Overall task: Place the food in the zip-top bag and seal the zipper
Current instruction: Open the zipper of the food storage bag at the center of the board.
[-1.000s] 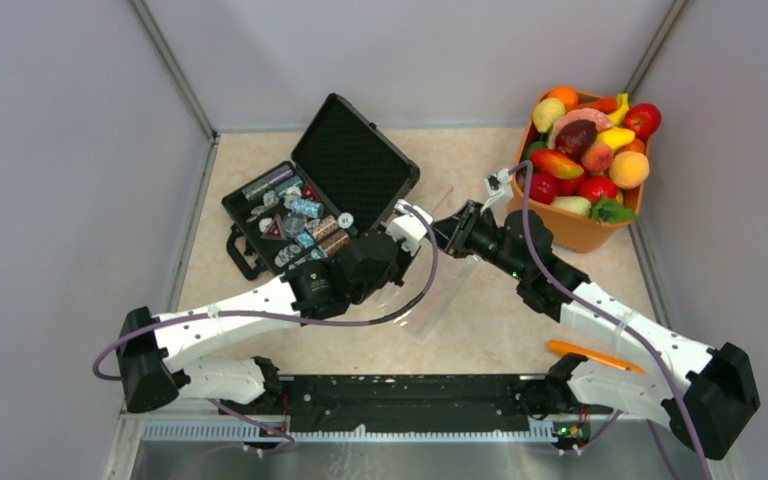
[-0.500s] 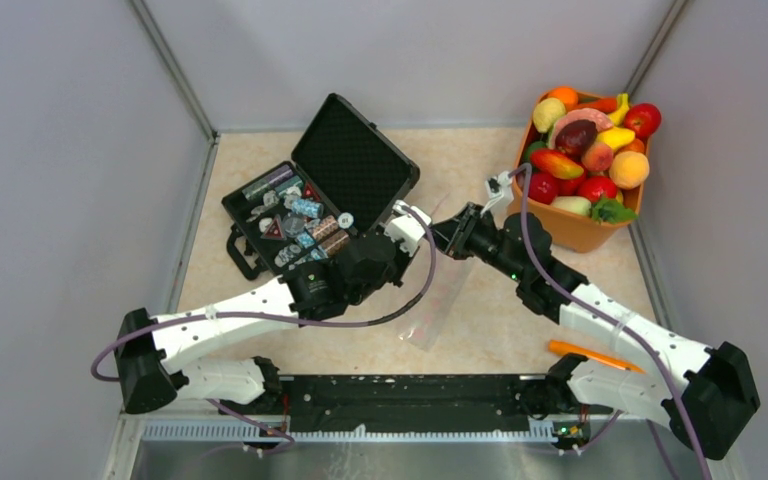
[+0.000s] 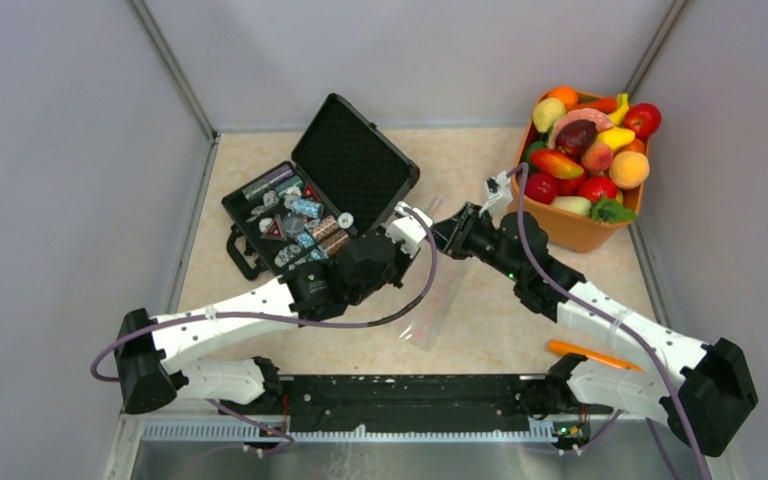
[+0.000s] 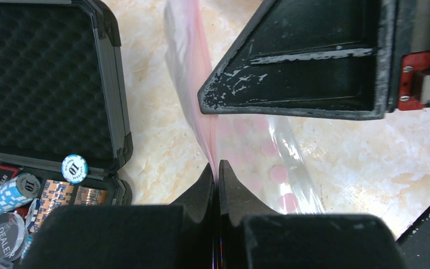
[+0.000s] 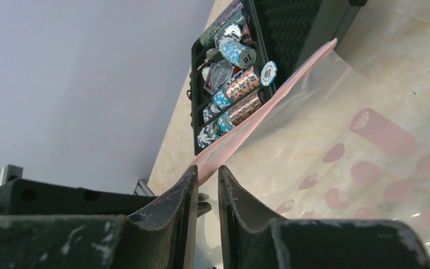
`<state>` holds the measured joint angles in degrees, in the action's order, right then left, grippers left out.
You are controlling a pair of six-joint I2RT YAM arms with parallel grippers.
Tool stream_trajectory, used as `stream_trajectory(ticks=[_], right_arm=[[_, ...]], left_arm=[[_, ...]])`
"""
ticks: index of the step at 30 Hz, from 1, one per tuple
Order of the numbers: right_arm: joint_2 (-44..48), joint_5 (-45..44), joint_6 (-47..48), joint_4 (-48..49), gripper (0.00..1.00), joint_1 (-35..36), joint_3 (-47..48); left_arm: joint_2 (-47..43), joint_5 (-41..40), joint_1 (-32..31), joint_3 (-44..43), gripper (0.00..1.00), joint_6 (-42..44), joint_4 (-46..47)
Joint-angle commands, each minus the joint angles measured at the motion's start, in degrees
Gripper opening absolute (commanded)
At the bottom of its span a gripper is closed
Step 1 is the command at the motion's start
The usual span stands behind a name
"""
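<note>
The zip-top bag [image 3: 430, 308] is a clear pouch with pink spots, hanging between both grippers above the table. My left gripper [image 4: 217, 167] is shut on its pink zipper [image 4: 201, 106]. In the right wrist view the zipper [image 5: 269, 106] runs down to my right gripper [image 5: 206, 168]. Its jaws stand a little apart, with the strip's end lying between the tips. From above, the left gripper [image 3: 412, 228] and right gripper [image 3: 448, 232] almost meet. The food [image 3: 590, 150] is piled in an orange bin [image 3: 570, 232] at the back right; none shows in the bag.
An open black case [image 3: 310, 200] of poker chips lies just left of the bag, close to the left gripper. An orange carrot-like stick [image 3: 595, 355] lies by the right arm's base. Walls enclose the table on three sides.
The right gripper's jaws have parted slightly around the strip. Both grippers and the bag have stayed about where they were. The left gripper's hold is unchanged.
</note>
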<state>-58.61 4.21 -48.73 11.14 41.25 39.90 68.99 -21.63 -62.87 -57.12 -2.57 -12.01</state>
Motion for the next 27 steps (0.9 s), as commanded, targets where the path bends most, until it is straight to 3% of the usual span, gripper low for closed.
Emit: stream_trajectory(ticks=[1,8,15,27], right_arm=[[-2.63,-1.85,-0.29,-4.12,0.19,0.40,4.38],[-4.50,0.60,-1.73,-1.82,0.19,0.41,4.68],[-2.36,0.83,-2.38,0.31,0.26,0.43,5.05],[-6.14,-0.09,-5.82,-2.21,0.26,0.41,6.67]], left_arm=[[-0.92,-0.84,-0.95,-0.68,0.00,1.61,2.69],[1.23,-2.21,-1.85,-1.79,0.00,3.51,1.92],[1.54,-2.94,-2.08,-1.85,0.00,3.53,1.14],[1.12,-1.78,-2.49,-2.20,0.00,6.14,1.11]])
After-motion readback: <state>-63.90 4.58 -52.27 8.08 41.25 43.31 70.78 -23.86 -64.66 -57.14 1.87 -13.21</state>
